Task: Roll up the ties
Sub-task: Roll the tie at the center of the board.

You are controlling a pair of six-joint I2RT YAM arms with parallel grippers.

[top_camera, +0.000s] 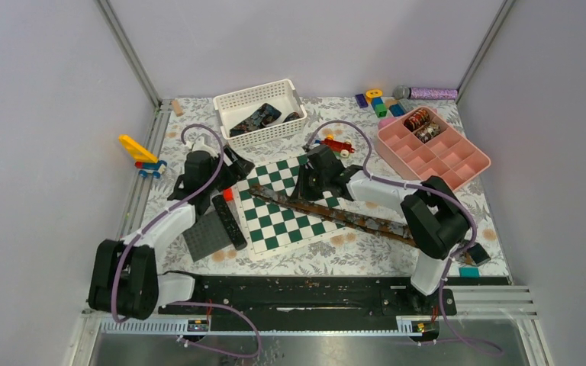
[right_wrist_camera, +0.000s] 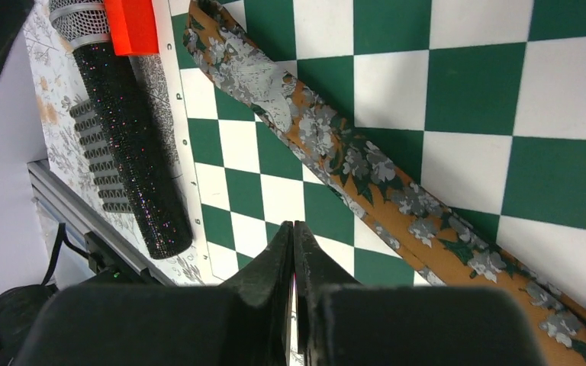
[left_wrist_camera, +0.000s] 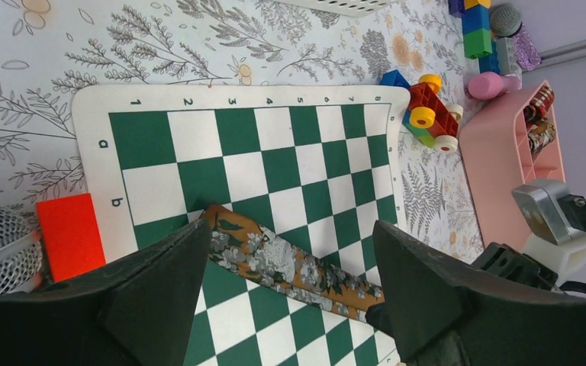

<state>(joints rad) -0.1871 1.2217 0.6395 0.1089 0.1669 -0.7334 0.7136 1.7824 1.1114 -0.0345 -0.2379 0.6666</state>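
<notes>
A brown-rust floral tie [top_camera: 328, 213] lies flat and unrolled, running diagonally across the green-and-white chessboard [top_camera: 275, 229] toward the right arm's base. My left gripper [top_camera: 238, 169] is open and hovers over the tie's narrow left end [left_wrist_camera: 275, 259], one finger on either side, holding nothing. My right gripper [top_camera: 309, 179] is shut and empty, just above the board and beside the tie [right_wrist_camera: 336, 145]. Its fingertips [right_wrist_camera: 294, 223] are pressed together. Two small rolled ties [top_camera: 420, 122] sit in the pink tray [top_camera: 458, 164]. Dark ties [top_camera: 259, 118] lie in the white basket [top_camera: 255, 91].
A black glitter microphone [top_camera: 229, 221], a red block [top_camera: 228, 195] and a grey baseplate [top_camera: 206, 236] lie left of the board. A red toy car [top_camera: 337, 145] lies behind it. A yellow toy [top_camera: 141, 152], coloured blocks [top_camera: 381, 103] and a purple microphone [top_camera: 427, 93] are further back.
</notes>
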